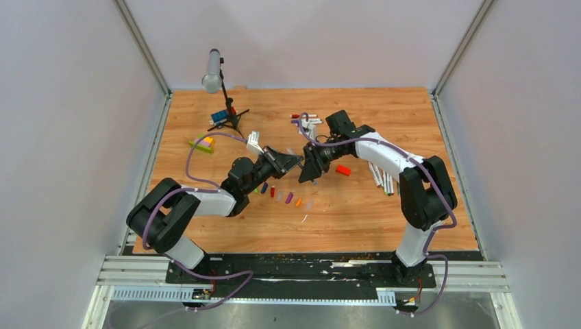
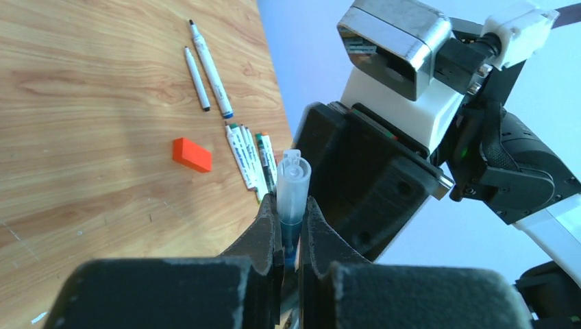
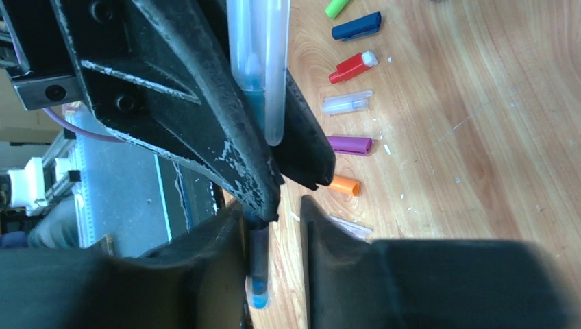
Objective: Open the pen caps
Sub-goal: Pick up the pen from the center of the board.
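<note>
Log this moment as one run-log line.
left gripper: shut on pen | right gripper: open, around pen's barrel end | clear cap: not yet off | loose caps: on table

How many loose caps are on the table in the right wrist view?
7 in a row: green cap, blue cap, red cap, clear cap, purple cap, orange cap, second clear cap. More may be hidden.
</note>
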You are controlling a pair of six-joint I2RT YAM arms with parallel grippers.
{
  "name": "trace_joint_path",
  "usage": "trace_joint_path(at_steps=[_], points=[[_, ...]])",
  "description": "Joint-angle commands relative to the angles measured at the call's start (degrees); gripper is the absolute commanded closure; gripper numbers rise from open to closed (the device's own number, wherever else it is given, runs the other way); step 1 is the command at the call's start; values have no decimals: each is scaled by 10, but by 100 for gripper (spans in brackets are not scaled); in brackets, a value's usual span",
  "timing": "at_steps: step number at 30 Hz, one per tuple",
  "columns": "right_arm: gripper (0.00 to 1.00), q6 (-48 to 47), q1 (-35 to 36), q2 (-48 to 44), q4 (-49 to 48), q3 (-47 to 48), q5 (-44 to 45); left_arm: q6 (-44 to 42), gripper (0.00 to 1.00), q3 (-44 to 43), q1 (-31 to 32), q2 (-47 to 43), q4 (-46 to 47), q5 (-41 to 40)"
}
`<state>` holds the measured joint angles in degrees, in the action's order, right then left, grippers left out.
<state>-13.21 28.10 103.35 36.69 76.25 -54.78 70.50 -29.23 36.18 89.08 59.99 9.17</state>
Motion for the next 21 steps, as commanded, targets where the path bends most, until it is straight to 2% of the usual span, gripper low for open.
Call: trace_joint_path(at_steps=[1,2,3,7,9,11,15,21], points=[[84,42,3,-31,-59,-11,-31,-9,100,-5,10,-19,49,7],[97,44,3,-31,-60,-10,-36,-12,98,-5,10,-22,46,9],[100,44,3,-33,-60,-11,-40,-14,91,-3,11,-26,43,8],[100,42,4,-51,-74,-31,-69,-25,52,4,-2,-49,27,13],[100,41,4,-63,-88,-48,-95,-22,38,6,-16,-58,33,29],[100,41,3,-73,-100,-62,-126,-14,35,10,-31,-63,53,51],[100,47,3,-79,-112,-70,-154,3,35,26,-52,-69,114,87],[100,66,3,-76,-128,-73,-179,2,36,40,-55,-80,110,106]])
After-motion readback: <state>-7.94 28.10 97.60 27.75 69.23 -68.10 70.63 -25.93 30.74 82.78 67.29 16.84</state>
